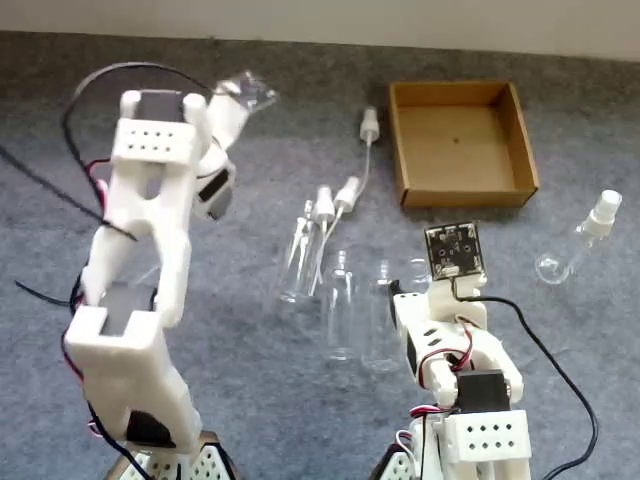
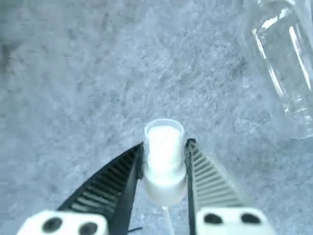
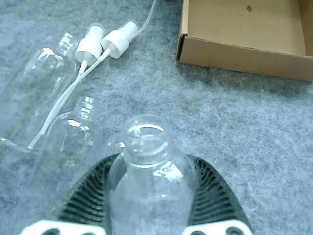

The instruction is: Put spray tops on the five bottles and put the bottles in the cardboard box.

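On the grey mat (image 1: 260, 400), spray tops counted five. The left gripper (image 2: 165, 145) was clamped shut on the held top (image 2: 164, 169), nozzle end pointing away from the wrist. Its dip tube ran back between the fingers and was cut off at the frame edge. The loose top (image 1: 370, 124) lay just left of the cardboard box (image 1: 465, 195), tube trailing toward the arms. The paired tops (image 1: 336, 196) lay side by side, tubes crossing the leftmost bottle (image 1: 298, 262). The fifth top sat on the capped bottle (image 1: 575, 245), right of the box and apart from it, long axis diagonal, top toward the far right.

Bare bottles between the arms: the leftmost bottle, the middle bottle (image 1: 340, 305) and the inner bottle (image 1: 380, 315), close together, long axes near-to-far, necks toward the far edge.

The right gripper (image 3: 152, 164) was closed around the body of the gripped bottle (image 3: 149, 186), open neck pointing away from the wrist. From above it was mostly hidden under the wrist camera board.

The leftmost bottle (image 2: 286, 63), near the left gripper, was cut off by the frame. From above it read only as a clear shape. That made five bottles, but the count was unsure, glass overlapping glass.
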